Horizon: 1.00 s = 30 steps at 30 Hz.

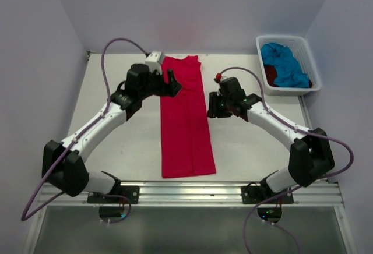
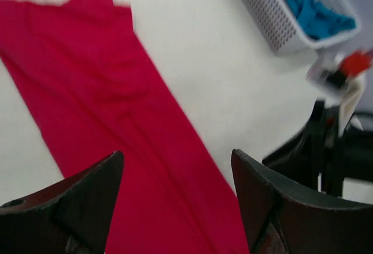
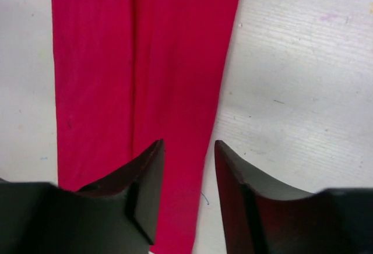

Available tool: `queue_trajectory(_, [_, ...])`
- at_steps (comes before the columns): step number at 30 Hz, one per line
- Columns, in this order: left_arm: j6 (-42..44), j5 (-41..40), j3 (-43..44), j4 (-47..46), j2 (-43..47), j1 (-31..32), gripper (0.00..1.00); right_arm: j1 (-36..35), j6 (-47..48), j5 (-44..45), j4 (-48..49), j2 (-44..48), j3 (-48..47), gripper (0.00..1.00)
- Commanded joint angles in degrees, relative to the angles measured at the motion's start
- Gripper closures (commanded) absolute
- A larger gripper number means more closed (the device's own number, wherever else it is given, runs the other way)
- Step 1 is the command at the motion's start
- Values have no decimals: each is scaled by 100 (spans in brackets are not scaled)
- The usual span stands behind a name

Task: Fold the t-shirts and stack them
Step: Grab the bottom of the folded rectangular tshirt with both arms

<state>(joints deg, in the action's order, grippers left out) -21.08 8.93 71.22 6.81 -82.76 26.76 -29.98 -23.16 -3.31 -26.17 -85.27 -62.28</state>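
A: What stands around the white table point(image 1: 245, 155)?
B: 3 plain, pale lilac walls point(image 1: 192, 9): 1 behind it, 1 at each side.
A: And its near edge?
B: 1 metal rail point(image 1: 192, 191) runs along it. Soft, even light.

Soft, even light casts faint shadows; the left wrist view is blurred, the left claw point(image 2: 176, 166) dark and unfocused.

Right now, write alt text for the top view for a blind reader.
A pink-red shirt, folded into a long strip, lies flat between two open grippers, the left gripper at its left edge, the right gripper at its right edge. A basket at the far right holds a blue shirt and a dark red shirt.
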Motion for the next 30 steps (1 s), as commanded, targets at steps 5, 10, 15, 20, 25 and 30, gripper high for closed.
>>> queue_trajectory(5, [-1301, 908, -3233, 980, 2356, 268, 20, -281, -540, -696, 86, 713, 671, 45])
queue_trajectory(10, [-1889, 1751, -4282, 1173, 3651, 285, 17, -403, -1110, -1162, 288, 1590, 1516, 38])
queue_trajectory(15, [-2426, 2252, -5301, 1331, 4838, 294, 16, -667, -1700, -1374, 516, 2365, 2474, 32])
queue_trajectory(20, [-3042, 2500, -6093, 1454, 5567, 294, 16, -825, -2377, -1585, 903, 2797, 3292, 32])
queue_trajectory(25, [-2911, 2218, -6199, 2053, 5368, 294, 17, -869, -2685, -1348, 1035, 2981, 3670, 33])
queue_trajectory(30, [-2875, 2192, -6322, 1746, 4937, 294, 18, -896, -2799, -944, 790, 2929, 3723, 36])
